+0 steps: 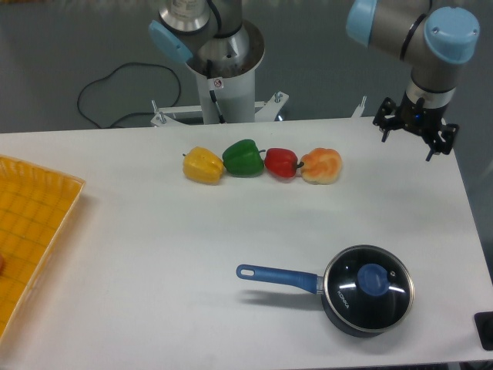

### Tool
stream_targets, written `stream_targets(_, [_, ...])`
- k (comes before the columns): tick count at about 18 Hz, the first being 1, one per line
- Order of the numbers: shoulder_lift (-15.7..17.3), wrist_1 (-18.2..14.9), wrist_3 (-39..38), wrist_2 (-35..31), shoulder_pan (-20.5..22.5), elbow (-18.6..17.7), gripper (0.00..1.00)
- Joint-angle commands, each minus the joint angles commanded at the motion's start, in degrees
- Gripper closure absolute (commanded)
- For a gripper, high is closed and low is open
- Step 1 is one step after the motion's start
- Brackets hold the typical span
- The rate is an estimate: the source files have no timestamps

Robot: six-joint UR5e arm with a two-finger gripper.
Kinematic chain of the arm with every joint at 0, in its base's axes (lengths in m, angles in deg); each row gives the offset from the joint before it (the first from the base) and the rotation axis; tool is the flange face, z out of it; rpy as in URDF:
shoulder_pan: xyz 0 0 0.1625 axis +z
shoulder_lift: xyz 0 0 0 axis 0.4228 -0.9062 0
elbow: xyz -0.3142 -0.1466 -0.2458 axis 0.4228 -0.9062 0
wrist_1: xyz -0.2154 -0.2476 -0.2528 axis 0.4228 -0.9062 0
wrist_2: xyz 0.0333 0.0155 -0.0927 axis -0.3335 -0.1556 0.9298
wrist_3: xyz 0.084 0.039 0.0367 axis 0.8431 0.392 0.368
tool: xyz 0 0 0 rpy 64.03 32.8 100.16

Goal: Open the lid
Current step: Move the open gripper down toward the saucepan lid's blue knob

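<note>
The lid [370, 283] is round clear glass with a thin metal rim and a blue knob [374, 279] in its middle. It lies flat on a dark saucepan [348, 312] with a blue handle [276, 276], at the front right of the white table. My gripper [416, 137] hangs over the far right edge of the table, well behind the pan and apart from it. Its dark fingers spread outward with nothing between them, so it is open.
A row of peppers lies near the back edge of the table: yellow [203, 166], green [244, 157], red [281, 163] and orange [322, 166]. A yellow tray [35, 223] sits at the left edge. The arm's base column [226, 85] stands behind the table. A dark object [485, 330] is at the right edge.
</note>
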Motion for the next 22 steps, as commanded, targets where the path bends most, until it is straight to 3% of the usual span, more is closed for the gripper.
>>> stream_targets(8, [-1.1, 0.5, -0.2, 0.4, -1.1, -0.3, 0.0])
stream_targets(11, [-1.1, 4.0, -0.1, 0.4, -1.0, -1.9, 0.0])
stream_targets(16, [-0.9, 4.3, -1.0, -0.2, -2.5, -2.2, 0.0])
stream_targets(22, [-2.3, 4.7, -7.7, -0.2, -9.2, 1.7, 0.0])
